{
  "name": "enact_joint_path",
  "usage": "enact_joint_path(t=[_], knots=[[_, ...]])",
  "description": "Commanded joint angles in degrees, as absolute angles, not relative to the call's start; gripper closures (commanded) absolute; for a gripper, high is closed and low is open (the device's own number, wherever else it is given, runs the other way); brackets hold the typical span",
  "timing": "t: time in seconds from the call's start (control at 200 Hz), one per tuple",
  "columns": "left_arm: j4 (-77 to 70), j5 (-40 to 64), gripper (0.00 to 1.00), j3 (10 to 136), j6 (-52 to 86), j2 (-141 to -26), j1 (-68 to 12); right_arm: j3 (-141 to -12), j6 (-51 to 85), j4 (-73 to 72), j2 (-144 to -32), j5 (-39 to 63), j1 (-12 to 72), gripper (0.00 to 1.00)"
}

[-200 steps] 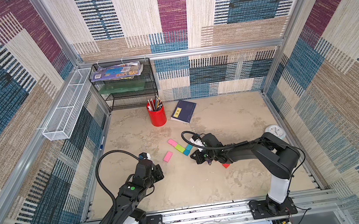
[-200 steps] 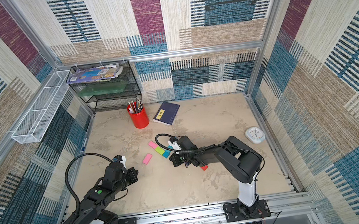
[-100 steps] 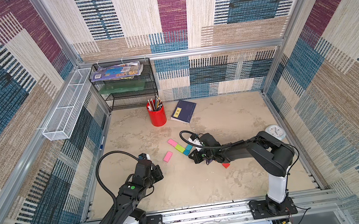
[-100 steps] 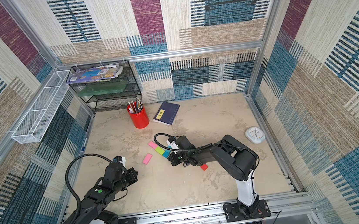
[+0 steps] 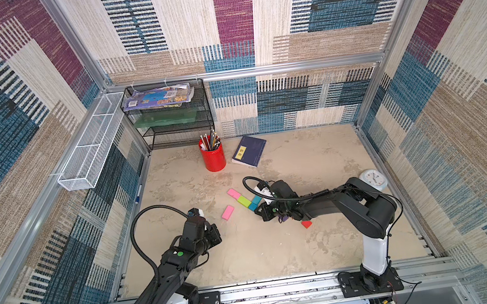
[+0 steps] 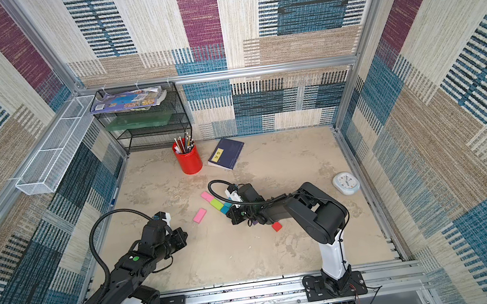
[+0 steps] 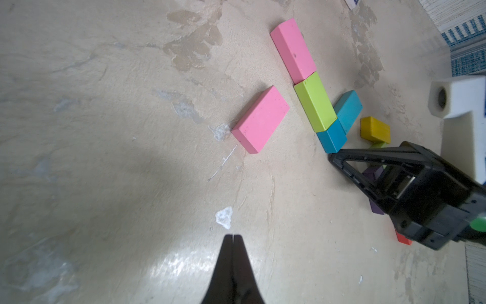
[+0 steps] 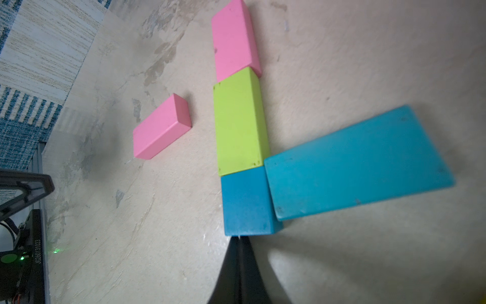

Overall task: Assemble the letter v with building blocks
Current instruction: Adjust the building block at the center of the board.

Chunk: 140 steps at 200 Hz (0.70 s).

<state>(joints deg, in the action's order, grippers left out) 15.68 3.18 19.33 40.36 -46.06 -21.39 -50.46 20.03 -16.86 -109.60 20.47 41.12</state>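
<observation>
My right gripper, jaws together and empty, touches the small teal block mid-table; I should nudge gently, keeping it flush against the lime green block.

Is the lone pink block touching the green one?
No, the lone pink block lies apart from the green block, with bare table showing between them.

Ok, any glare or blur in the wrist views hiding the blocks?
Left wrist view: glare on the beige tabletop beside the shut left gripper, hiding nothing. Right wrist view: long flat teal block looks soft-edged; small teal square block at the right gripper is sharp.
</observation>
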Motion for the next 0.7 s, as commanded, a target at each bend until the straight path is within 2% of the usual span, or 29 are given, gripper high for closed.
enact_joint_path(t=[0.0,0.696], knots=[[14.44,3.41,0.99,19.70,40.15,-45.97,-21.22,-50.72,19.54,-15.69,-109.57,19.56,41.06,1.00],[14.16,4.48,0.99,19.25,40.17,-46.32,-21.09,-51.09,19.24,-14.27,-109.75,17.67,41.28,1.00]])
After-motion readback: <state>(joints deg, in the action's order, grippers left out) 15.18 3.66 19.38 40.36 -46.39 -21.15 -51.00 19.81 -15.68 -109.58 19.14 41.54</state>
